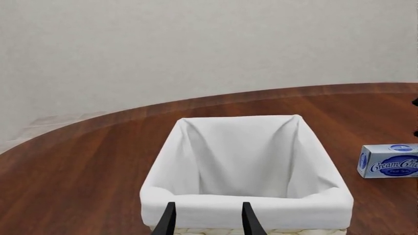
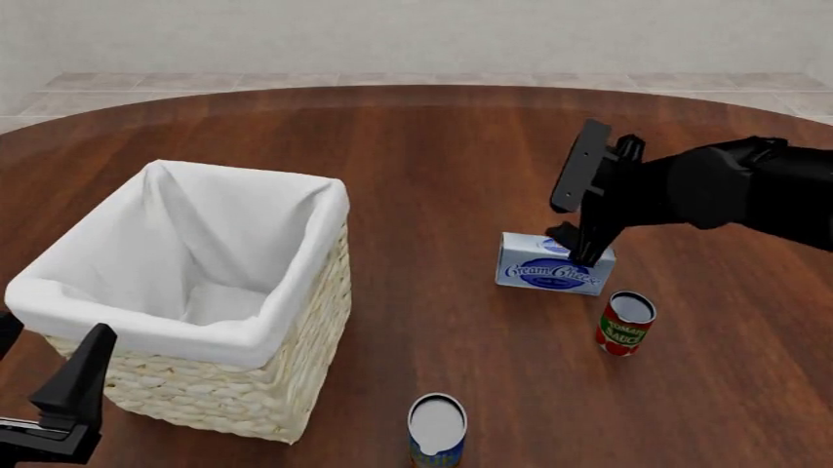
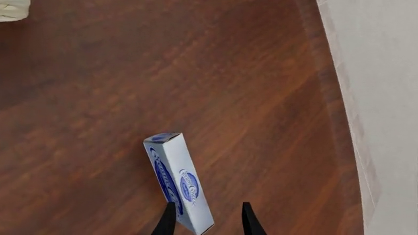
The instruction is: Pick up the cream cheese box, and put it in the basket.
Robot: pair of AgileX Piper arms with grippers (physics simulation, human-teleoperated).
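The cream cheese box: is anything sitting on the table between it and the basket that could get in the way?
Nothing visible does. Between the cream cheese box and the basket lies only bare table. The red-labelled can and the blue can stand nearer the camera, off that line. The right gripper already straddles the box.

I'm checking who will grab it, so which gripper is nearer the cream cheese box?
Right. The right gripper is directly above the cream cheese box, fingers straddling it; the left gripper sits beyond the basket.

the box (image 3: 177,182) lies on the wooden counter (image 3: 248,88), its near end between the spread fingers (image 3: 168,220) of the right end effector (image 3: 205,221).
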